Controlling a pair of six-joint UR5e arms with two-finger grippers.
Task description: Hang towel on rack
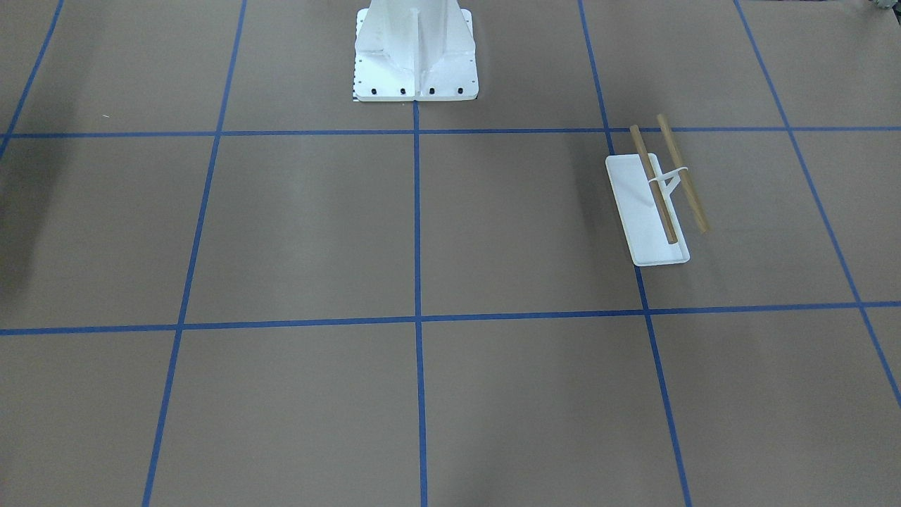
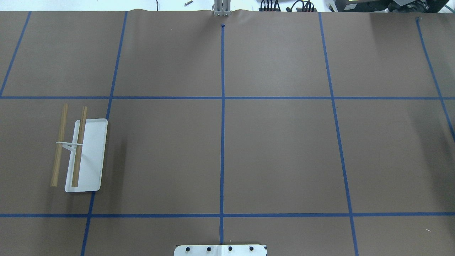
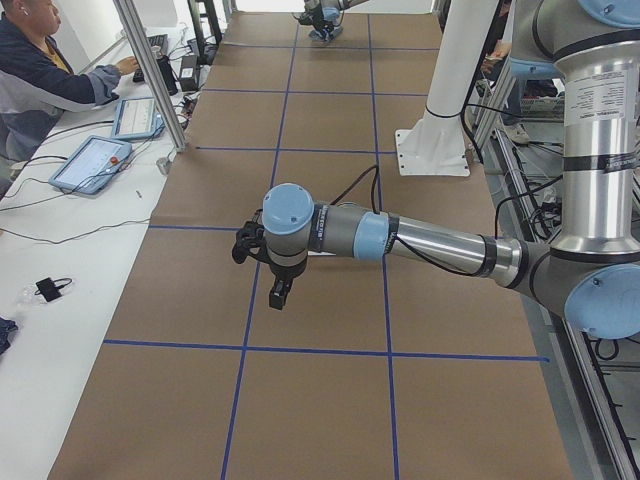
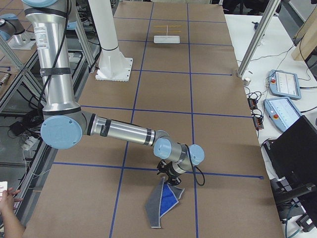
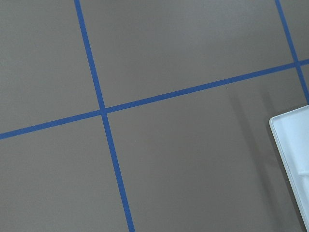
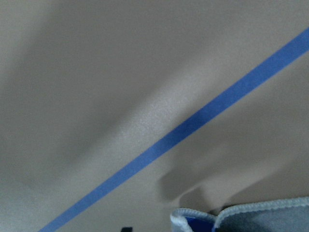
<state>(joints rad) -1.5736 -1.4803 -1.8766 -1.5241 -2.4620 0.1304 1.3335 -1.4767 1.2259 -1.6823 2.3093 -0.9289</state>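
The rack [image 1: 658, 201] stands on the brown table on my left side, with a flat white base and two wooden bars; it also shows in the overhead view [image 2: 80, 153] and far off in the exterior right view [image 4: 167, 32]. A corner of its base [image 5: 292, 154] shows in the left wrist view. The blue towel [image 4: 162, 202] lies crumpled under my right gripper [image 4: 171, 179], grey side out, on the table. Its stitched edge [image 6: 241, 217] shows in the right wrist view. My left gripper [image 3: 280, 297] hovers above the table. I cannot tell whether either gripper is open or shut.
The large white bolted pedestal [image 1: 415, 56] stands at the robot's side of the table. Blue tape lines grid the brown surface. An operator [image 3: 40, 70] sits at a side bench with tablets [image 3: 95, 160]. Metal frame posts [image 4: 257, 37] stand at the table's far edge.
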